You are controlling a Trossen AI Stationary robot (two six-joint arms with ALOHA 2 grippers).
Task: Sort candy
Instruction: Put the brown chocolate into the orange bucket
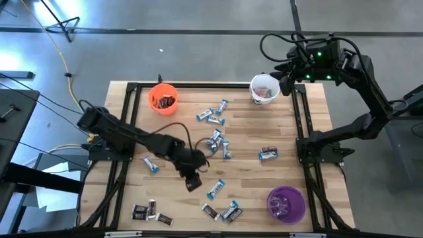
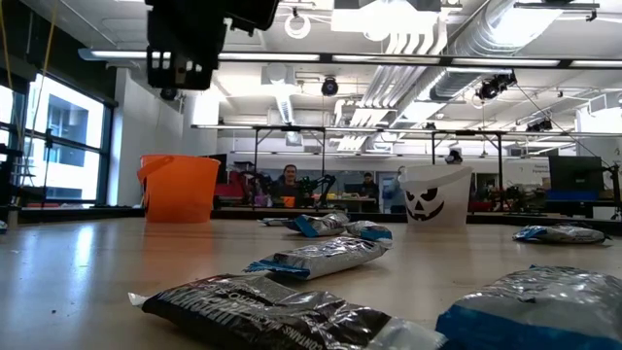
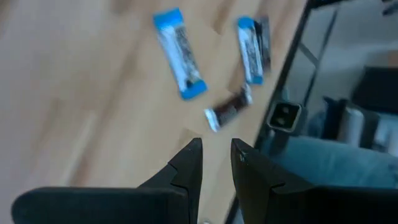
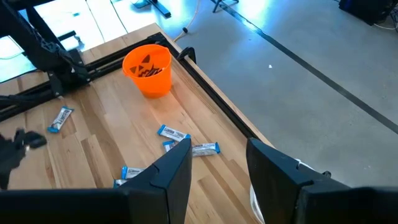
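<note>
Candy lies scattered flat on the wooden table (image 1: 251, 125): blue-and-white pieces mid-table (image 1: 215, 142), a dark one at the right (image 1: 268, 153), and more near the front edge (image 1: 225, 211). My left gripper (image 1: 192, 180) hovers over the table's near middle, slanting down. Its fingers (image 3: 216, 152) are slightly apart with nothing between them. Beyond them lie a blue-and-white piece (image 3: 180, 53) and a dark piece (image 3: 229, 109). My right gripper (image 4: 217, 155) waits open, high beside the white cup (image 1: 264, 89) at the far right.
An orange cup (image 1: 162, 97) with dark candy inside stands at the far left, and a purple cup (image 1: 285, 203) at the near right. Black frame rails (image 1: 301, 132) run along the table's sides. Dark pieces (image 1: 145, 213) lie near the front left.
</note>
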